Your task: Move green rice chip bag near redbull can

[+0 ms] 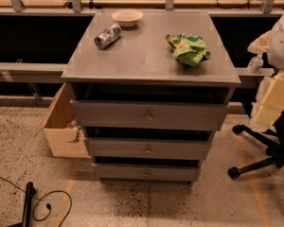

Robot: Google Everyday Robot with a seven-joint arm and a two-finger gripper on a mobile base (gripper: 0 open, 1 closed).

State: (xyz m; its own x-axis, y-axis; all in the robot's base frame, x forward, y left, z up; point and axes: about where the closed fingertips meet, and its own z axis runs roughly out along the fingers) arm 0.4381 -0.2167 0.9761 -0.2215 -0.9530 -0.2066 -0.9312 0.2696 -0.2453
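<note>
cabinet top (146,60) | redbull can (107,36) | cream bowl (127,17) | green rice chip bag (189,49)

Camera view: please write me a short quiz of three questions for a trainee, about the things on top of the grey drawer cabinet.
1. True or false: the can stands upright on the cabinet top.
2. Short answer: does the claw touch the green bag?
3. Choose one: which thing is nearest to the can? A. the bowl B. the green bag C. the cardboard box

Key
1. False: the can lies on its side.
2. No: the claw is at the right edge of the view, and the green bag lies alone on the right part of the cabinet top.
3. A: the bowl sits just behind the can.
</note>
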